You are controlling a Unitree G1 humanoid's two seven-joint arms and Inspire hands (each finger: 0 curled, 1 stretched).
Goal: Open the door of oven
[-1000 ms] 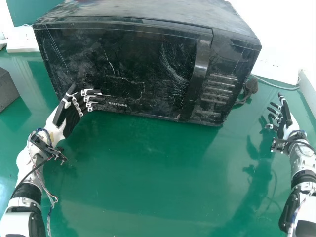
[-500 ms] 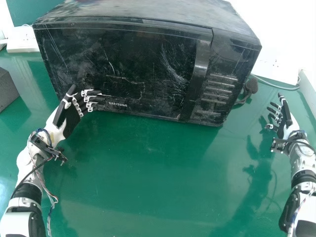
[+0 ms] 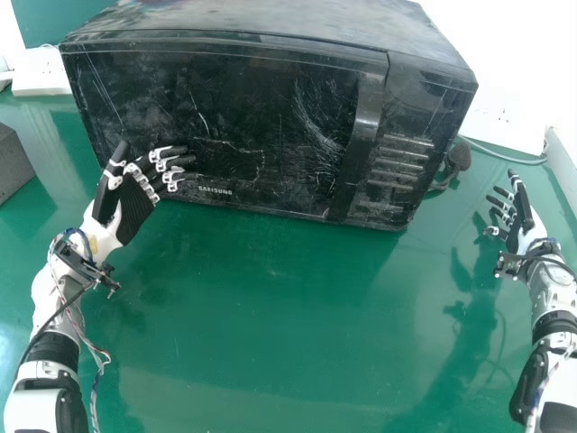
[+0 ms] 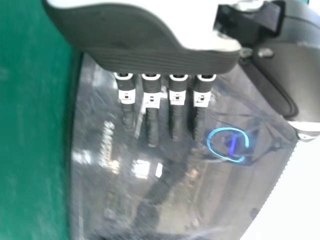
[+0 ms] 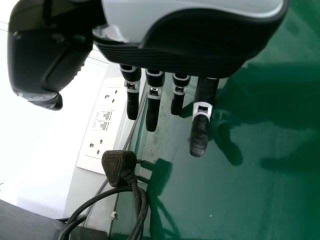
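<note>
Green worktop (image 3: 297,307), white wall behind, and on it the black oven (image 3: 270,18), shut, its front facing the robot. Over the lower left part of the door (image 3: 234,108) is the left hand (image 3: 135,212), fingers loosely bent and gripping nothing; whether the tips touch, I can't tell. The right hand (image 3: 526,225) rests off to the oven's right, relaxed and empty.

I'd say the upright handle strip (image 3: 365,126) near the controls is the place to pull. Fingertips want to get well behind its edge before any force goes on; skimming the glossy front would just slip. Then draw steadily toward the robot and let it swing left, if it hinges there as I suspect, with the left hand clear of its path. A jerk might drag the whole oven, so bracing the body could help. Mind the plug (image 3: 457,159) beside it, too.
</note>
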